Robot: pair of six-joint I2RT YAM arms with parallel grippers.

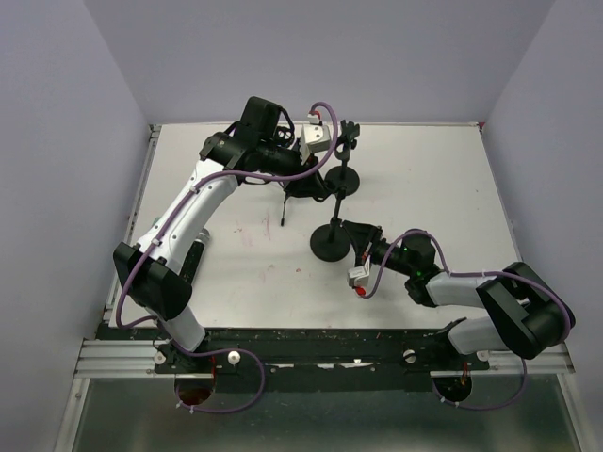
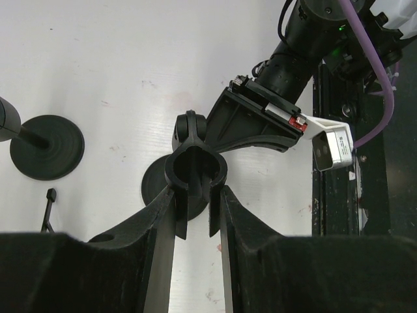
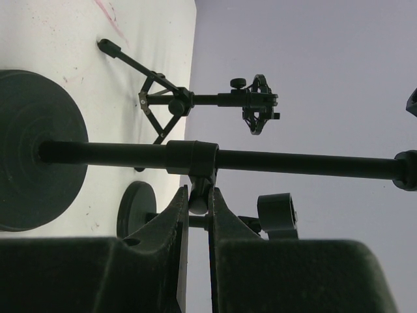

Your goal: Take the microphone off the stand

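Note:
The black microphone stand (image 1: 330, 243) stands mid-table on a round base. My left gripper (image 1: 316, 184) reaches from the left side and is shut on the stand's C-shaped clip (image 2: 195, 171). The clip's hollow looks empty, with the base (image 2: 151, 190) below it. My right gripper (image 1: 358, 240) is shut on the small knob (image 3: 199, 195) under the collar of the pole (image 3: 293, 161). The right gripper also shows in the left wrist view (image 2: 257, 124), beside the stand. A black microphone lies at the table's left, partly behind my left arm.
A second round-base stand (image 1: 341, 179) with its own clip (image 1: 350, 132) stands just behind. A small tripod (image 1: 285, 202) carrying a shock mount (image 3: 257, 111) stands left of it. Grey walls enclose the table on three sides.

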